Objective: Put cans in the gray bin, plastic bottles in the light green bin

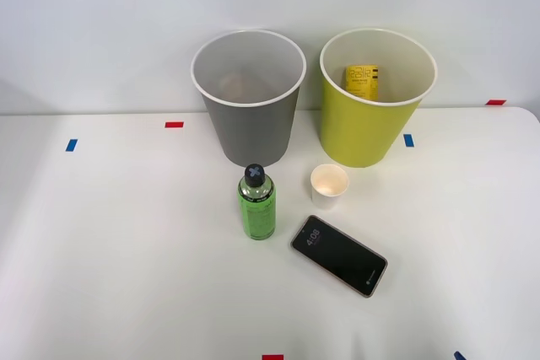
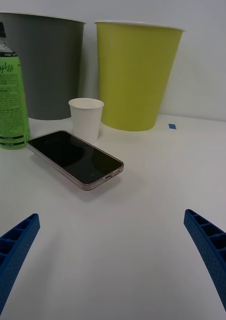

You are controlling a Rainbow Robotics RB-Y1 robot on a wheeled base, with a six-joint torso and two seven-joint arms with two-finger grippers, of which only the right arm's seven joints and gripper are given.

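Two bins stand at the worktop's (image 1: 101,250) far edge: gray bin (image 1: 250,115) left, light green bin (image 1: 371,120) right, a yellow-labelled can (image 1: 362,80) inside it. One green bottle (image 1: 256,202), one paper cup (image 1: 328,185) and one phone (image 1: 339,255) sit near before them. Blue fingers (image 2: 207,245) are spread wide, empty, over open worktop.

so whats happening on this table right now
A robot is sorting items into two bins, and nothing is held at the moment. Its right gripper sits low over the table with the jaws open, facing a smartphone and a white paper cup. The green bottle stands upright in front of the gray bin, still unsorted. Inside the light green bin something with a yellow label already lies.
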